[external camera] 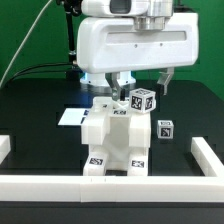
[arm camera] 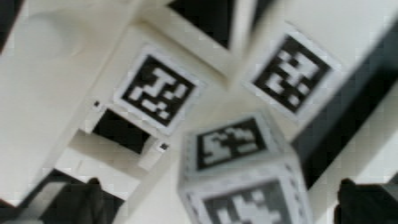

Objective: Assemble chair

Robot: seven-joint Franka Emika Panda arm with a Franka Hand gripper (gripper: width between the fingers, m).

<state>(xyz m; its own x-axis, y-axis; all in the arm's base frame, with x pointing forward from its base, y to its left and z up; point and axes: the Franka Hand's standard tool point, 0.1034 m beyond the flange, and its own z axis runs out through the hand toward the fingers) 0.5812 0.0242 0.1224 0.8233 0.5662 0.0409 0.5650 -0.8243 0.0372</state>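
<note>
The partly built chair [external camera: 112, 140] stands in the middle of the black table, a stack of chunky white parts with tags low on its front. A small white tagged cube [external camera: 143, 100] sits tilted on its top, toward the exterior view's right. My gripper [external camera: 142, 86] hangs just above it, open, with one finger on each side. In the wrist view the cube [arm camera: 240, 180] lies between my dark fingers [arm camera: 71, 198] with a gap on both sides, and my gripper [arm camera: 222, 205] touches nothing. Tagged chair faces [arm camera: 160, 85] fill the view beyond it.
A second small tagged cube [external camera: 165, 129] lies on the table at the exterior view's right of the chair. The marker board [external camera: 72, 117] lies flat behind it on the left. White border bars [external camera: 150, 182] run along the front and both sides.
</note>
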